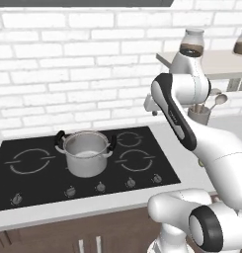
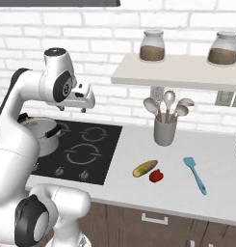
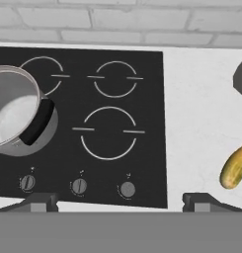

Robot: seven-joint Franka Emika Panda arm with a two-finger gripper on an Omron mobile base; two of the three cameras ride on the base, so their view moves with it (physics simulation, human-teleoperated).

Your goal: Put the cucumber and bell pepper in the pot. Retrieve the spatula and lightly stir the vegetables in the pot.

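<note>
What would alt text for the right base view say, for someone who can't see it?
A white robot arm reaches over a black stove where a steel pot sits. On the white counter to the right lie a yellow-green cucumber, a small red bell pepper and a light blue spatula, near a cup of metal spoons.

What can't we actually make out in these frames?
- Pot, right base view: partly hidden behind the arm.
- Cucumber, hand view: cut off by the right edge.
- Utensil holder, left base view: partly behind the arm.
- Stove knobs' settings: too small to read.
</note>
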